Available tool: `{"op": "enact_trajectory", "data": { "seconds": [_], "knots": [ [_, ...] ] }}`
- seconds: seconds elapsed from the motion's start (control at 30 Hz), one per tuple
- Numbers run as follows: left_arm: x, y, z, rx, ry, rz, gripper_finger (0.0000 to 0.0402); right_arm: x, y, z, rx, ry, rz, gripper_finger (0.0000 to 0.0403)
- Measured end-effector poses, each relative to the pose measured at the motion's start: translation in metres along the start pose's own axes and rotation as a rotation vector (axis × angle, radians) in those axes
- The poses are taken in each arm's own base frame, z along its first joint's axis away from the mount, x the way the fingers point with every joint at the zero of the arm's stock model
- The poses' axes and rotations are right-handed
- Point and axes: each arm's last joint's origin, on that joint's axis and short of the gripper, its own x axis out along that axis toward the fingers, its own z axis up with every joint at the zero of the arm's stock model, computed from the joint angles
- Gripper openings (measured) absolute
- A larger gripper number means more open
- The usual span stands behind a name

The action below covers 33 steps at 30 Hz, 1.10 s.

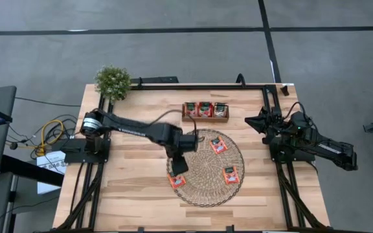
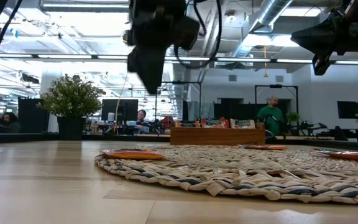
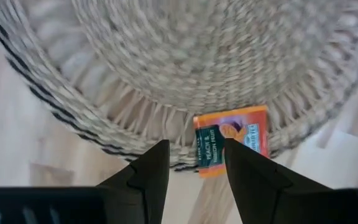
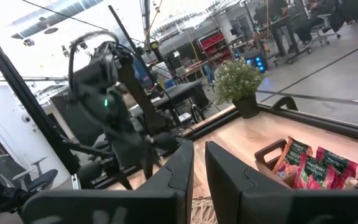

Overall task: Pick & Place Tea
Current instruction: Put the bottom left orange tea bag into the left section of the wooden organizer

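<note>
Three red-orange tea sachets lie flat on the round woven mat (image 1: 203,165): one at its near-left rim (image 1: 177,181) (image 3: 232,140), one in the far middle (image 1: 218,145) and one at the near right (image 1: 230,174). Three more stand in the small wooden tray (image 1: 206,119) beyond the mat. My left gripper (image 1: 177,166) (image 3: 194,158) hangs open above the mat's near-left rim, pointing steeply down, well clear of the mat (image 2: 229,171) in the low view. The rim sachet lies just beside its fingers, untouched. My right gripper (image 1: 251,121) (image 4: 199,163) waits at the table's right side, level, fingers together, holding nothing.
A small potted plant (image 1: 113,81) stands at the table's far left corner. Bare wooden tabletop lies to the left of the mat and along the near edge. In the low view, people sit and stand in the room behind the table.
</note>
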Motion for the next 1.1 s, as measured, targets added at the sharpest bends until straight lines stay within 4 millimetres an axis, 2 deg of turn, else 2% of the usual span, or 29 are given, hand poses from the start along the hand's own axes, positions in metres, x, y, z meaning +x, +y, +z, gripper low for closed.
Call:
{"op": "enact_trajectory", "data": {
  "seconds": [0.17, 0.37, 1.0, 1.1],
  "knots": [
    [0.031, -0.007, -0.016, -0.063, -0.006, -0.01, 0.0146, 0.0, 0.0, 0.0, 0.0, 0.0, 0.0, 0.0033],
    [0.05, -0.01, -0.031, -0.126, 0.015, -0.006, 0.0146, 0.0, 0.0, 0.0, 0.0, 0.001, 0.0, 0.0033],
    [0.052, -0.013, -0.03, -0.145, -0.039, 0.006, 0.0146, 0.0, 0.0, 0.0, 0.0, 0.002, 0.003, 0.0033],
    [0.059, -0.009, -0.036, -0.149, -0.019, 0.018, 0.0146, 0.0, 0.0, 0.0, 0.0, 0.002, 0.003, 0.0033]
  ]
}}
